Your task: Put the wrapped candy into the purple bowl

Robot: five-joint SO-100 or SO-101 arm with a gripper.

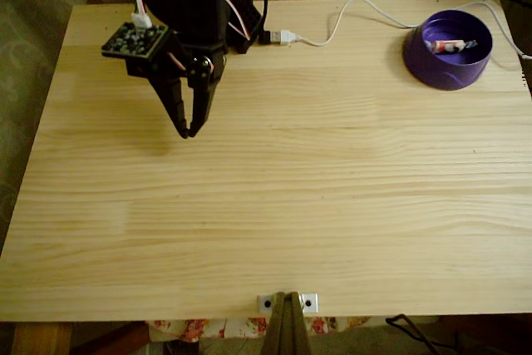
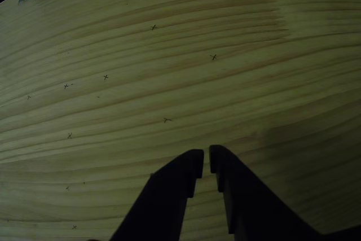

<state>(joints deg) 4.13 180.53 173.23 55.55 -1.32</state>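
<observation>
— Gripper [image 1: 190, 132] first: what's it doing?
— Hanging tips-down over the bench [image 1: 274, 205], near the far left corner in the fixed view, black fingers drawn together with nothing between them. In the other view the gripper [image 2: 206, 158] shows the same: two dark fingertips with just a thin slit left, bare wood under them.
— Anything near it?
— A small dark board studded with pale dots [image 1: 137, 40] sits on the arm's left side in the fixed view, with a white connector plugged in above it. Behind the arm, by the far edge, a white USB plug [image 1: 285, 36] lies on its cable [image 1: 366, 7], which curls toward the far right corner.
— And the wrapped candy?
— The wrapped candy [image 1: 453, 45] lies inside the purple bowl [image 1: 428, 62], well apart from the gripper. The bowl stands at the far right corner of the bench.
— Anything else on the wood?
— Small pen crosses [image 2: 105, 77] are scattered over the grain in the other view. A metal bracket [image 1: 287, 302] is fixed at the middle of the near edge.
</observation>
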